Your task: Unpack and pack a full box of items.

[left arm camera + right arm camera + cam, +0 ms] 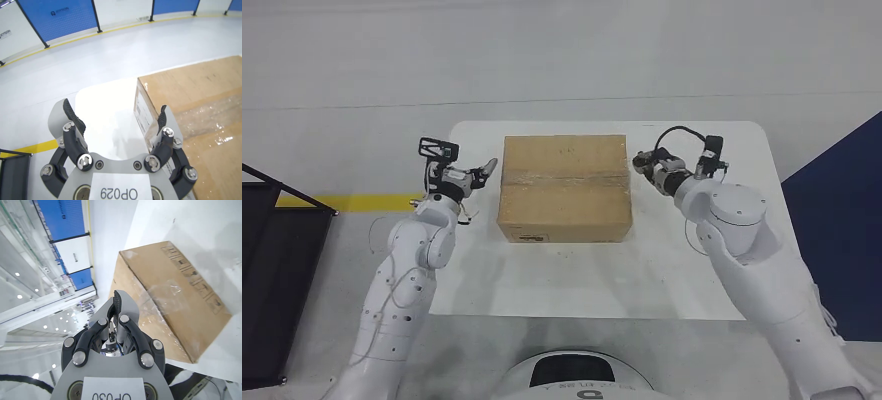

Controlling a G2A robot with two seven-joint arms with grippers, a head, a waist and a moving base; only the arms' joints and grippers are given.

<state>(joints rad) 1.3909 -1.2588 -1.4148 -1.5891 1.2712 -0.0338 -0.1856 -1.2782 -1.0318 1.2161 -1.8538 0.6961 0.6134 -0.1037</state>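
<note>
The white table has a bare strip on the near side of the box, which stands closed and taped in the middle of the table. Just beside the left end of the box hangs the left pincer, its fingers spread wide and holding nothing. Near the right end of the box, the right pincer is pressed together, empty. Beyond the box come a narrow table margin, then pale floor and blue panels.

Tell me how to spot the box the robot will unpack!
Look at the white table in front of the robot. In its middle, between the left hand and the right hand, sits a brown cardboard box. It is shut, with shiny clear tape along its top seam.
</note>
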